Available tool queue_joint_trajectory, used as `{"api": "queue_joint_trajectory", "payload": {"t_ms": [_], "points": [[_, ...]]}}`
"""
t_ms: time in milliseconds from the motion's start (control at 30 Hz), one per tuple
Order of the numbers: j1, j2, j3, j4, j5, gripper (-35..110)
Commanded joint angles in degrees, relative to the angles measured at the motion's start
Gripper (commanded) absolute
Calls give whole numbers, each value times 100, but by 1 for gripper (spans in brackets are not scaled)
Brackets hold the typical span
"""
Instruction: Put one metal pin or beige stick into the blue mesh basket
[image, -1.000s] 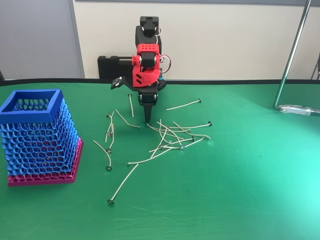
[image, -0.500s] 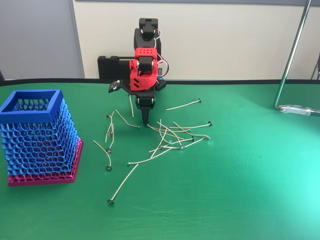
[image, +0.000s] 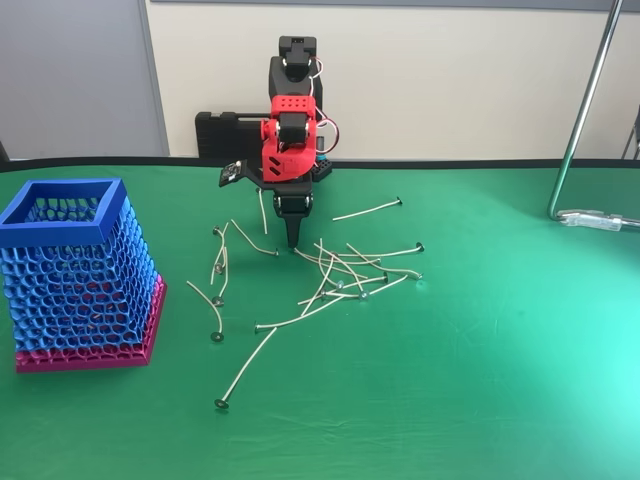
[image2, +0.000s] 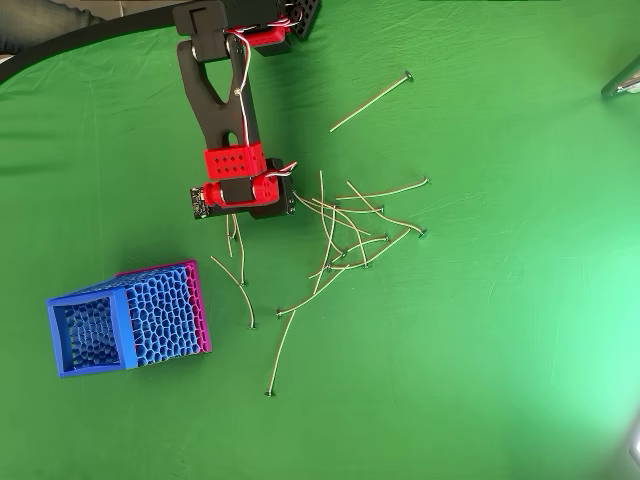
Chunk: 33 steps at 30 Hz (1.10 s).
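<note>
Beige sticks (image: 335, 275) litter the counter (image: 500, 350) right of the blue mesh basket (image: 80, 275), under the claw (image: 293, 240), whose opening I cannot tell.

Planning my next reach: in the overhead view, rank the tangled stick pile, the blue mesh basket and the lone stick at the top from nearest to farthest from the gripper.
1. Tangled stick pile, just right of the gripper.
2. Lone stick, upper right.
3. Blue mesh basket, lower left.

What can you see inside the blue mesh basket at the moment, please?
Looking down into the blue mesh basket, only blue mesh walls show and no stick; its floor is too shadowed to be sure.
</note>
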Motion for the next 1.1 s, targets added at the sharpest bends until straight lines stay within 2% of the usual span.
{"api": "queue_joint_trajectory", "payload": {"t_ms": [0, 1067], "points": [[-70, 114, 35, 26, -53, 17], [132, -211, -325, 26, -97, 11]]}}
